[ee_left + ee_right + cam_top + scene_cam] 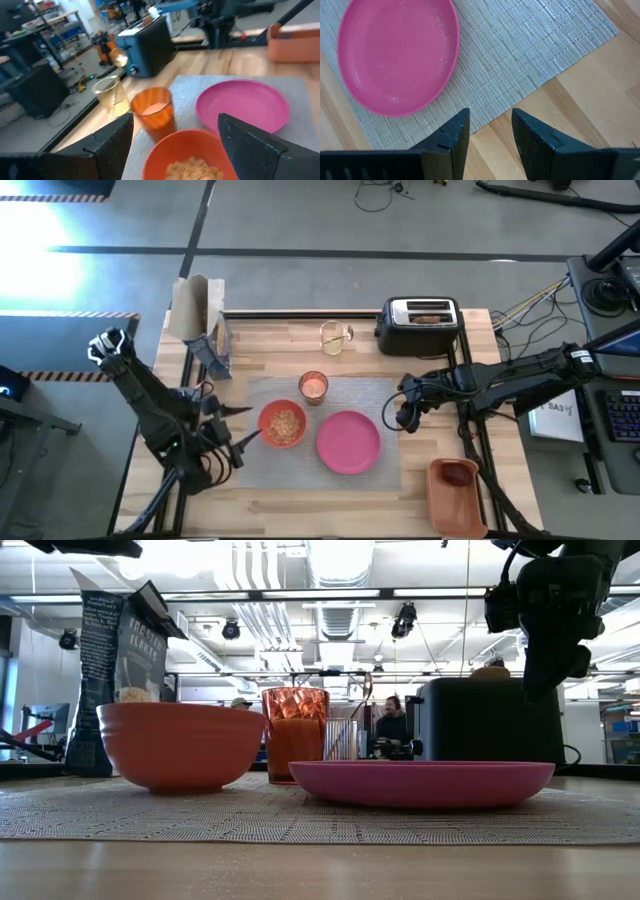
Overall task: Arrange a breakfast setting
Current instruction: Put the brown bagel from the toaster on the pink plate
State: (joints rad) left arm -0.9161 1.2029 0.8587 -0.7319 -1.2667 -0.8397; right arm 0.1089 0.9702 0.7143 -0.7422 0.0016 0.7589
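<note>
At centre frame, a grey woven placemat holds a round pink plastic plate. The empty, part-open right gripper hovers just right of it. The toast sits upper right, in the toaster, nearer this arm. The left gripper gapes empty.

Pink plate, orange bowl, grey woven placemat, black toaster.
</note>
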